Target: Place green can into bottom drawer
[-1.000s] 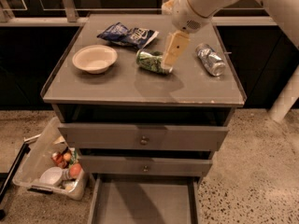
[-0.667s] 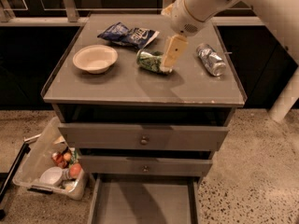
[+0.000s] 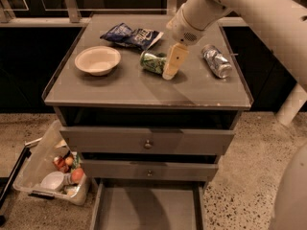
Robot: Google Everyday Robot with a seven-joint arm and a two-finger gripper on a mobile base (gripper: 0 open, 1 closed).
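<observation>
Grey cabinet top (image 3: 144, 92) spreads out beneath me, with dark cupboards and a rail behind it and speckled floor (image 3: 240, 176) around its foot. My arm (image 3: 230, 4) comes in from the upper right of the camera view and slopes down to my gripper (image 3: 169, 71), which is low over the middle of the top, its tip well clear of the surface. I cannot tell how my jaws stand, apart or clamped.

The green can (image 3: 152, 63) lies on its side on the cabinet top, lower than my gripper and to its left as the camera sees it; the two overlap in view but are not touching. Beyond the can, farther from the camera, sits a crumpled blue snack bag (image 3: 130, 35). Farther left of the can, well apart from me, is a shallow pale bowl (image 3: 97, 60), upright. On my other side, near the right edge of the top, a crinkled silver can (image 3: 217, 61) lies on its side, apart from me.

Far below my gripper, down the cabinet front, come the top drawer (image 3: 147, 144) and the middle drawer (image 3: 147, 173), each with a small knob. Under them the bottom drawer (image 3: 146, 207) is pulled out towards the camera, its flat grey tray showing. Down to my left on the floor, a clear plastic bin (image 3: 48, 171) leans by the cabinet with a white cup and some small reddish things in it.
</observation>
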